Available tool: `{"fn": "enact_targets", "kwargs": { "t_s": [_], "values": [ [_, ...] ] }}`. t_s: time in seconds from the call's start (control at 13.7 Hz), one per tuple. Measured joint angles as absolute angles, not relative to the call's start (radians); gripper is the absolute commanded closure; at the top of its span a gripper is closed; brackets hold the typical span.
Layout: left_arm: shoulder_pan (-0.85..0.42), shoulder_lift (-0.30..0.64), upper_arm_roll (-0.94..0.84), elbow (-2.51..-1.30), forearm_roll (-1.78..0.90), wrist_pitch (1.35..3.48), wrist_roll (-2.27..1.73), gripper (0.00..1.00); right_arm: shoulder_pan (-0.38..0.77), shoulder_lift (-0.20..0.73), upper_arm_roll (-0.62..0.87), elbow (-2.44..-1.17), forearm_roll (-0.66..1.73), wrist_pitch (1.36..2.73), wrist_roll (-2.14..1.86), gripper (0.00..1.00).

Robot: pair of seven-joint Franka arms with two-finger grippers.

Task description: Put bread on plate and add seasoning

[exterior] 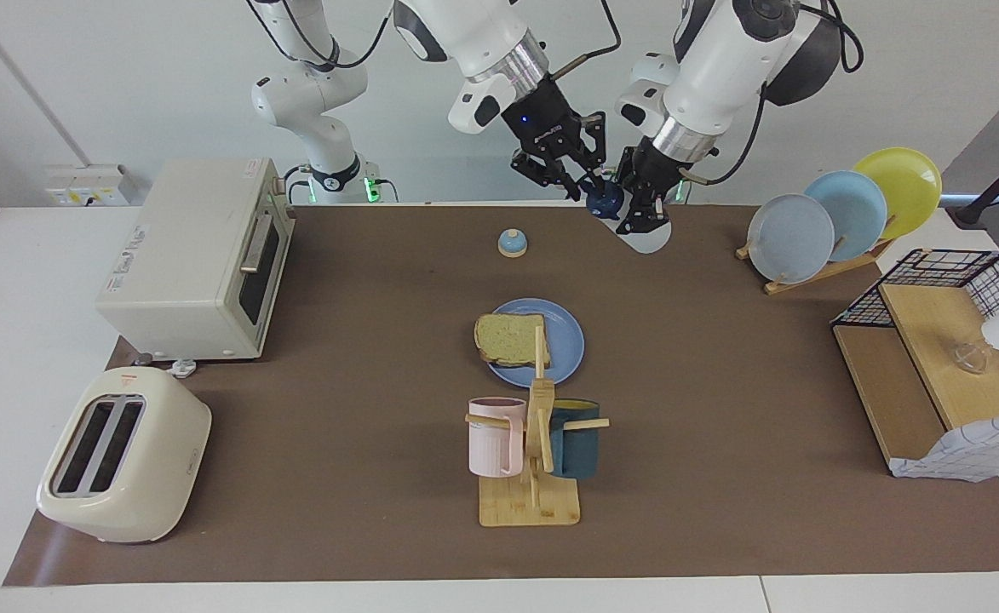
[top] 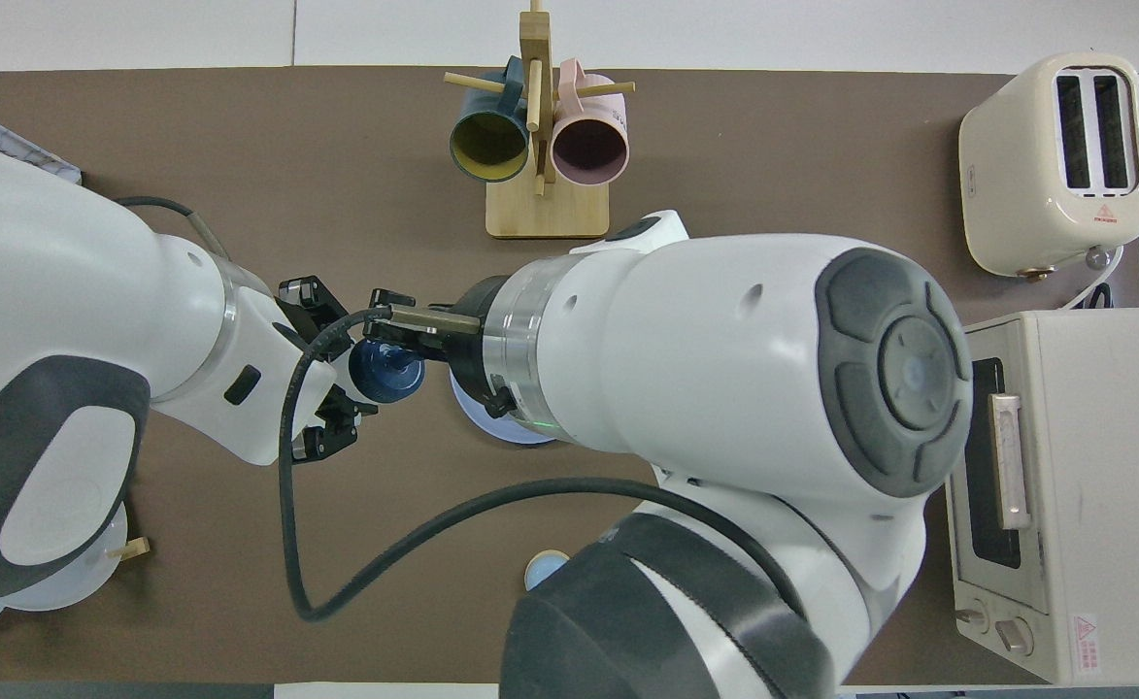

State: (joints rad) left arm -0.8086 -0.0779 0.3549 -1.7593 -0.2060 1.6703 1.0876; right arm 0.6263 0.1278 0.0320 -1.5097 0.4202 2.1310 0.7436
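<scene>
Seasoning, a small translucent white plastic bottle with a dark navy cap [exterior: 605, 202], is up in the air between the two hands, tilted, over the brown-covered table [exterior: 337, 426] at the end nearest the robots. The left hand [exterior: 642, 223] is clenched on the pale body of the bottle, one finger on either side. The right hand [exterior: 574, 174] is at the cap end, right against the navy cap; whether it is grasping the cap or released, I cannot tell.

A squarish slice of toast with speckled yellow-green crumb and a brown crust [exterior: 512, 340] lies flat on the round medium-blue plate [exterior: 563, 340], set toward the right arm's side of the plate and slightly over its rim. The plate sits mid-table.

A small round blue-topped bell [exterior: 512, 243] stands nearer to the robots than the plate. Farther from the robots than the plate is a wooden mug rack [exterior: 533, 477] carrying a pink ribbed mug [exterior: 495, 438] and a dark teal mug [exterior: 576, 438]. A cream toaster oven [exterior: 201, 255] and a cream two-slot toaster [exterior: 124, 455] sit at the right arm's end of the table.
</scene>
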Motion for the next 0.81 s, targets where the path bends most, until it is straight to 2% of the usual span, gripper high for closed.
{"fn": "enact_targets", "kwargs": {
  "t_s": [0.15, 0.44, 0.66, 0.81],
  "values": [
    [-0.809, -0.078, 0.355, -1.759, -0.206, 1.670, 1.088, 1.00, 0.626, 0.124, 0.032, -1.510, 0.411, 2.121, 0.744, 0.72],
    [-0.809, -0.078, 0.355, -1.759, -0.206, 1.670, 1.088, 1.00, 0.626, 0.116, 0.032, -1.510, 0.410, 2.117, 0.744, 0.84],
    [-0.809, -0.078, 0.355, -1.759, -0.206, 1.670, 1.088, 1.00, 0.626, 0.113, 0.031, -1.513, 0.407, 2.113, 0.744, 1.00],
    [-0.809, -0.078, 0.355, -1.761, -0.206, 1.670, 1.088, 1.00, 0.625, 0.110, 0.030, -1.514, 0.407, 2.111, 0.744, 1.00]
  ]
}}
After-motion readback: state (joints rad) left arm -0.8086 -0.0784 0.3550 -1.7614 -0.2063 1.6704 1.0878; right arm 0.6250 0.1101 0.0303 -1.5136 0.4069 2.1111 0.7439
